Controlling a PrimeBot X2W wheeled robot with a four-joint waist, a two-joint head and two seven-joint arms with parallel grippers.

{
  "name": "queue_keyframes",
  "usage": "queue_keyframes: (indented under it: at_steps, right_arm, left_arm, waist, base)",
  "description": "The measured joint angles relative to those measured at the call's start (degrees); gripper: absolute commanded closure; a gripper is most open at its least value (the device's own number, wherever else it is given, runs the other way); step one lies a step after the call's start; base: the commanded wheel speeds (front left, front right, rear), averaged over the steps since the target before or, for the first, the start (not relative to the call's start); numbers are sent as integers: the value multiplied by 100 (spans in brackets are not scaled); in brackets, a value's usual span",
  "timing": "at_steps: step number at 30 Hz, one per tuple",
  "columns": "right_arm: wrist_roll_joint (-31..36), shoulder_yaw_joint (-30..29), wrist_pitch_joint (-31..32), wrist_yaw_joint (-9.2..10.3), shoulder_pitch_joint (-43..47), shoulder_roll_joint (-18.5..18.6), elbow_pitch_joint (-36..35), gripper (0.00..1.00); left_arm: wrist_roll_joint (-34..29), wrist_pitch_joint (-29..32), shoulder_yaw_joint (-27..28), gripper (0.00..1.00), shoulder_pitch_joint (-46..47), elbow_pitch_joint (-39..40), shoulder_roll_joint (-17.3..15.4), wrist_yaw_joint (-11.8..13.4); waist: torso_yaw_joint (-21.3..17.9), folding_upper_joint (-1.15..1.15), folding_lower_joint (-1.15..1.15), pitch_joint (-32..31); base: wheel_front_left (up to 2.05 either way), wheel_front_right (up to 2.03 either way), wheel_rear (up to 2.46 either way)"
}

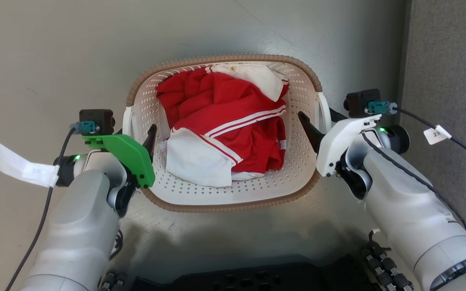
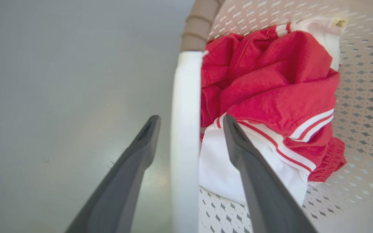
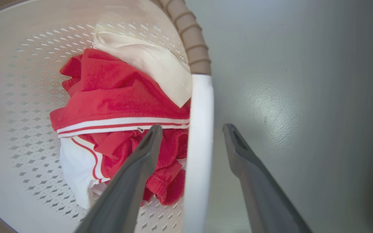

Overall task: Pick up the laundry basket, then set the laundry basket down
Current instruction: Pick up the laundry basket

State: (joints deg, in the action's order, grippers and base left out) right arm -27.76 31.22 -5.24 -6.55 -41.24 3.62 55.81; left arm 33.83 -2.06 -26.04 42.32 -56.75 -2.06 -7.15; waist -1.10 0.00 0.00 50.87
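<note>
The left claw (image 2: 190, 119) is spread, one finger either side of the left white handle (image 2: 185, 97), not pinching it. The right claw (image 3: 192, 127) is spread the same way astride the right handle (image 3: 201, 106). Between the arms, the laundry basket (image 1: 257, 194) sits on the grey floor (image 1: 55, 48), holding red-and-white clothes (image 1: 225, 117).

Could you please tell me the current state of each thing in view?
basket: upright, loaded.
clothes: crumpled in a heap inside the basket.
left gripper: open, fingers either side of the left handle, not clamped.
right gripper: open, fingers either side of the right handle, not clamped.
</note>
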Motion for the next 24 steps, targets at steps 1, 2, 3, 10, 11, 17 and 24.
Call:
queue_keyframes:
  at_steps: [1,2,3,10,11,17,24]
  right_arm:
    - [-22,29,0,0,-29,0,10,69]
    - [-47,53,-1,0,-60,0,14,83]
    - [-64,70,-1,0,-83,0,15,100]
    - [-253,183,-26,9,-117,56,99,100]
    - [-287,211,-29,9,-119,53,111,100]
    - [-430,343,-136,9,-120,58,190,100]
    - [-672,436,-216,9,-112,69,248,100]
  left_arm:
    - [33,0,-13,22,20,1,3,-1]
    - [55,0,-29,58,36,1,8,-1]
    - [81,0,-51,71,49,0,13,-7]
    - [282,7,-249,100,73,-27,-8,-15]
    - [320,7,-279,100,74,-31,-8,-14]
    - [444,0,-450,100,74,-79,-12,-14]
    - [617,-58,-595,100,74,-82,-24,-14]
  waist:
    - [4,0,0,1]
    - [8,0,0,1]
    - [12,0,0,0]
    - [21,0,0,-38]
    - [20,0,0,-48]
    - [8,0,0,-188]
    - [-7,0,0,-447]
  base:
    - [0,0,0]
    - [0,0,0]
    - [0,0,0]
    - [0,0,0]
    - [0,0,0]
    - [0,0,0]
    - [0,0,0]
